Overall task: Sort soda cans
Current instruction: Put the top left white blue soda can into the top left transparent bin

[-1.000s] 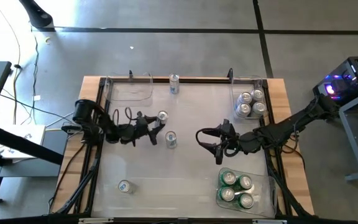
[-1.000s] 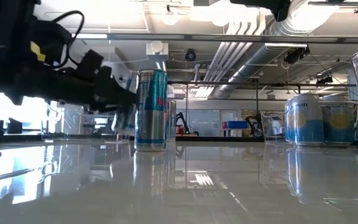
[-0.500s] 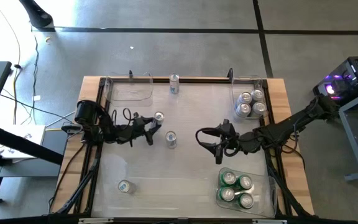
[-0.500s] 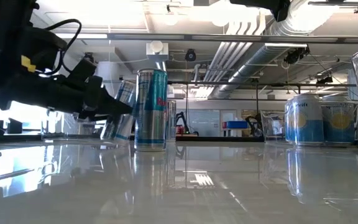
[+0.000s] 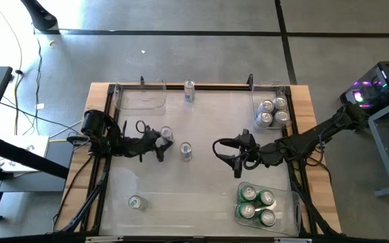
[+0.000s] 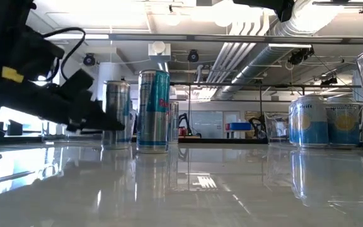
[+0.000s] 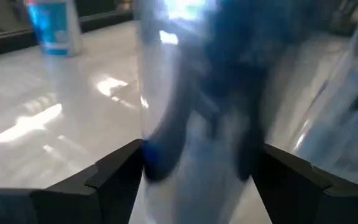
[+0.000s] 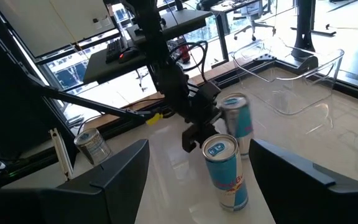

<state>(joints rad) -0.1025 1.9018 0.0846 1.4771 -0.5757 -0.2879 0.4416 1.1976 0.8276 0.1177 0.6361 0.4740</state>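
A silver-and-blue soda can (image 5: 166, 133) stands upright on the table (image 5: 201, 196), left of centre. My left gripper (image 5: 161, 142) reaches level from the table's left, one finger on either side of the can's lower body (image 7: 197, 124). A blue-and-silver can (image 5: 186, 151) stands just right of it. Two more cans stand at the far edge (image 5: 190, 90) and the near left (image 5: 134, 202). My right gripper (image 5: 229, 156) hangs open and empty above the table's middle. My left gripper has its fingers (image 7: 120, 174) close beside the can's lower body (image 7: 166, 149), coming level from the table's left. Whether they touch it I cannot tell. The can stands upright with its base on the table (image 6: 116, 146).
An empty clear bin (image 5: 142, 96) sits at the far left. A bin (image 5: 255, 101) at the far right holds silver-topped cans, and a bin (image 5: 286, 202) at the near right holds green cans. Bare table lies between the arms and along the near edge.
My left gripper has drawn back toward the table's left edge and sunk, bringing the silver-and-blue can with it. The can was tilted half a second ago and now stands upright on the table, left of the blue-and-silver can.
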